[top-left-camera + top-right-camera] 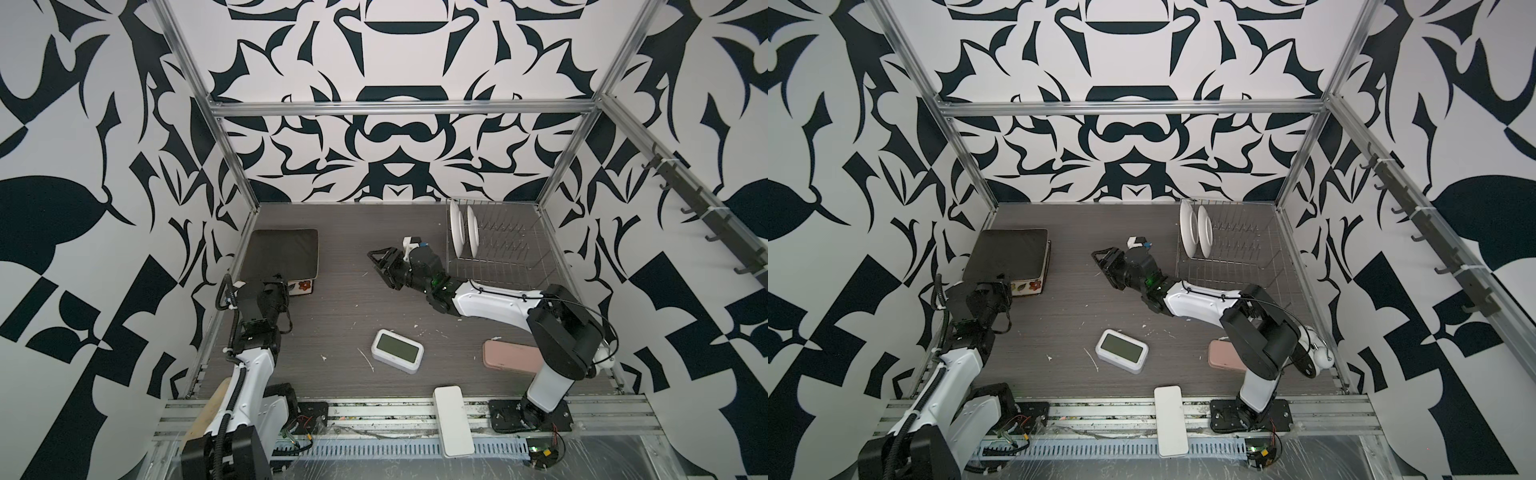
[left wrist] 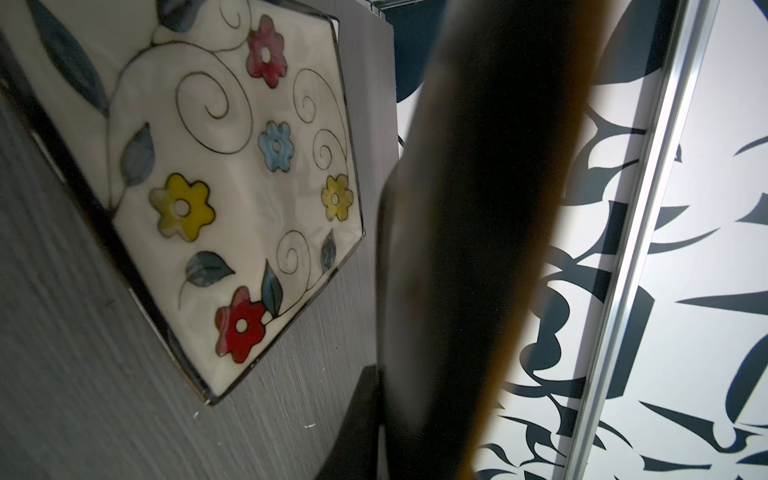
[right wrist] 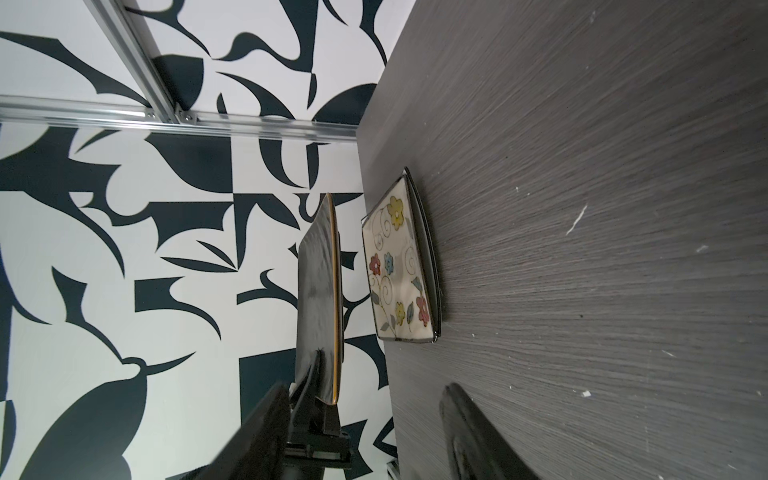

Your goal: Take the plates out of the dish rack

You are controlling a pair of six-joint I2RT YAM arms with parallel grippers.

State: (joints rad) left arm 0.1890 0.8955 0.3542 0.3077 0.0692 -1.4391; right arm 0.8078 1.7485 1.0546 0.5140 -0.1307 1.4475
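2 round plates (image 1: 458, 232), 1 dark plate (image 1: 284, 249), 1 floral plate (image 1: 301, 286), 1 rack (image 1: 503, 259), 1 clock (image 1: 397, 351), 1 case (image 1: 509, 359).

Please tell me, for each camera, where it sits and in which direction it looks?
Top views: high over the table's front, looking down toward the back wall; both arms show, right end effector open; dish rack back right.
Left wrist: on the left arm, looking along the held dark plate onto the floral plate; own fingers unclear.
Right wrist: on the right arm, facing the left end effector gripping that dark plate; own fingers frame the view.
Shared: both wrist views show both square plates.
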